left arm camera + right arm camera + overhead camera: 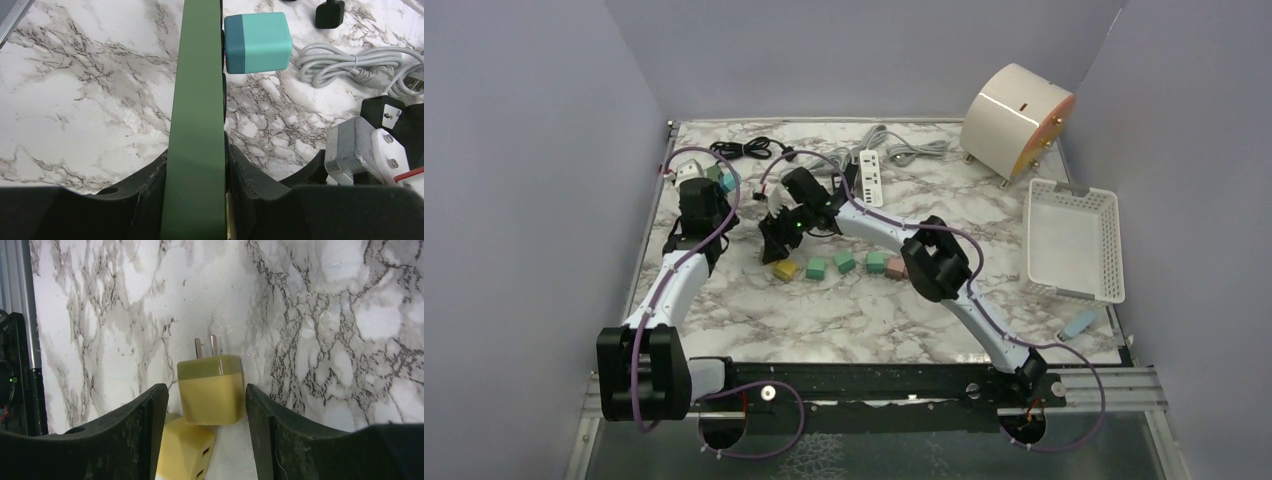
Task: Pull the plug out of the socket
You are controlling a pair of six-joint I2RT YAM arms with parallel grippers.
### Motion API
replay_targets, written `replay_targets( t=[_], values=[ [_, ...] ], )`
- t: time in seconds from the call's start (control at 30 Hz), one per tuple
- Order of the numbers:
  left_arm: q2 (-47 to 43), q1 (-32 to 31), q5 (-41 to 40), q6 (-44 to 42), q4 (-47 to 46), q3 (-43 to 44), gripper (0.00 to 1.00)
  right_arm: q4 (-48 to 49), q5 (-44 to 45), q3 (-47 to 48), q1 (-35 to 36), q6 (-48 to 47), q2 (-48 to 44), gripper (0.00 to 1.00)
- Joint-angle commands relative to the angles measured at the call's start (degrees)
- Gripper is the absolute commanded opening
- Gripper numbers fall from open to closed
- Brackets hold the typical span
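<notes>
Your right gripper hangs over the marble table with its jaws parted. The yellow plug lies between the fingers with its two prongs bare and pointing away from the wrist. A sliver of gap shows on one side, so nothing is clamped.

A second yellow block with slots in its face lies tilted against the plug's lower corner, touching it and partly under the same finger.

Your left gripper is closed on a flat green bar, held edge-on. A teal plug sits against the bar's far end — whether it is seated in a socket, you cannot tell from here.

Crowding that side are a bundled grey cable just beyond the teal plug, a black plug farther off, and a grey-and-white fixture close beside the gripper.

From above, your right arm reaches across a row of small blocks — green, green, teal, pink. A white power strip lies behind the arm. A white basket and a beige drum stand well apart on the right.
</notes>
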State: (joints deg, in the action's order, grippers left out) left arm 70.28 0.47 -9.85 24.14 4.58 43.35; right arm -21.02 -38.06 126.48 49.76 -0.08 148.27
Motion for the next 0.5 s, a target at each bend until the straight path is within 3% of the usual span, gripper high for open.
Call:
replay_targets(
  t=[0.0,0.1,0.27,0.47],
  values=[
    [-1.23,0.32,4.59,-0.91,-6.21,-0.14,0.0,6.79,3.9,-3.91,-0.89,0.34,-7.27,0.63],
    [-2.1,0.32,8.3,-1.71,-9.08,-0.94,0.0,17.29,4.93,-11.24,-2.79,5.86,-13.71,0.63],
    [-2.68,0.27,15.61,-1.83,-14.67,-2.63,0.0,31.13,7.47,-21.37,-7.76,23.55,-21.42,0.63],
    [-2.58,-0.18,22.28,-1.95,-21.12,-4.42,0.0,22.57,12.95,-15.32,-9.15,42.08,-19.97,0.61]
  ],
)
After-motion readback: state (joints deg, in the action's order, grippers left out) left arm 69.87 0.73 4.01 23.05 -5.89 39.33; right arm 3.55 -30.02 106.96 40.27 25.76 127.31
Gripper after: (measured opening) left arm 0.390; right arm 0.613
